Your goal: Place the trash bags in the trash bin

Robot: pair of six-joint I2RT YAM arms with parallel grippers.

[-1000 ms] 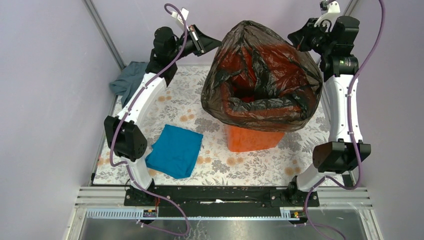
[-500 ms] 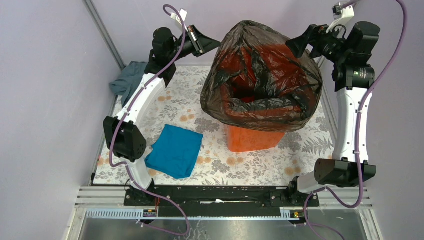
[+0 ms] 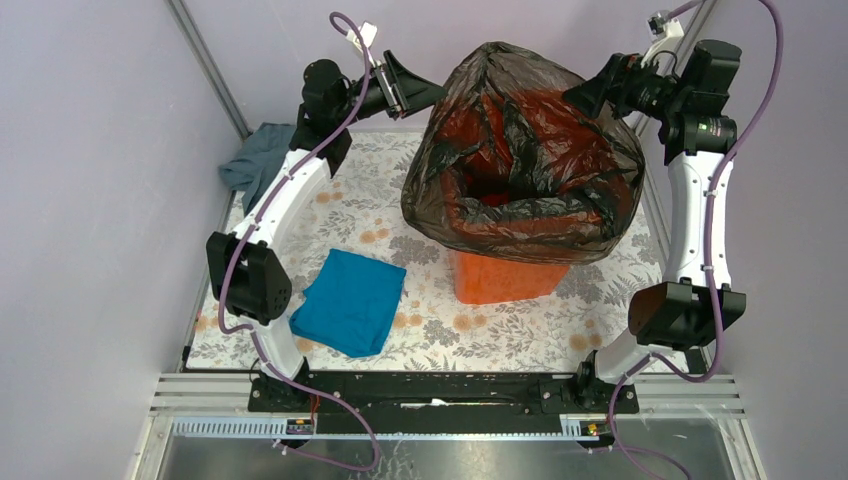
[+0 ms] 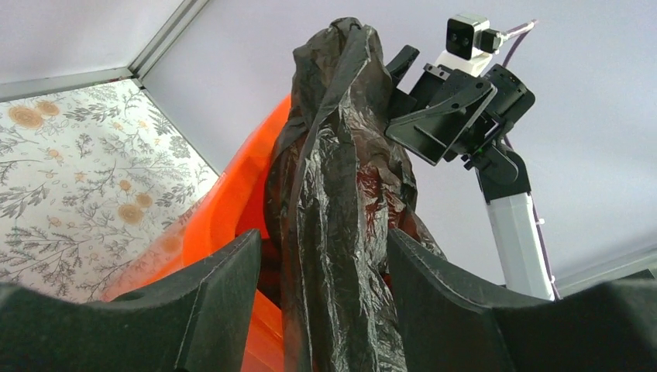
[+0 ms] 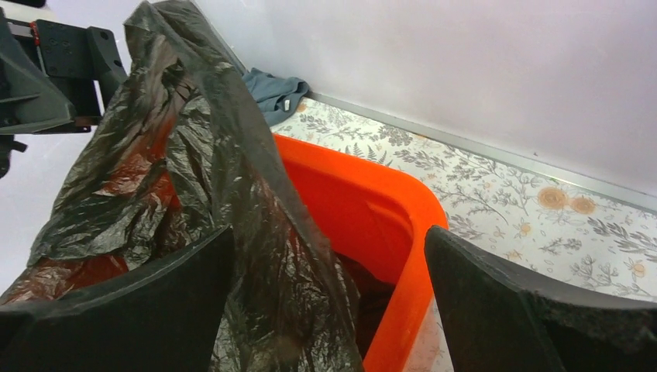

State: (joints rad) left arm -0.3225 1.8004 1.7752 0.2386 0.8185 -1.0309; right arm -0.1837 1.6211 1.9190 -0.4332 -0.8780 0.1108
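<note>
A black trash bag point(image 3: 520, 160) is draped over and into the orange trash bin point(image 3: 505, 280), which stands right of the table's middle with its mouth puffed open. My left gripper point(image 3: 420, 92) hovers at the bag's upper left edge. In the left wrist view its fingers point(image 4: 225, 279) stand apart around a hanging fold of the bag point(image 4: 341, 139), with gaps on both sides, and the bin's wall point(image 4: 232, 194) lies beyond. My right gripper point(image 3: 585, 95) is at the bag's upper right, wide open point(image 5: 329, 232) over the bag's edge point(image 5: 194, 139) and the bin's rim point(image 5: 364, 201).
A folded blue cloth point(image 3: 350, 300) lies on the floral tabletop left of the bin. A grey cloth point(image 3: 258, 160) is bunched in the far left corner. Lilac walls close in the table on the left, back and right.
Both grippers have opened and let go of the bag's edge. The right arm swung out to the right and partly back. The bag stays draped on the bin.
</note>
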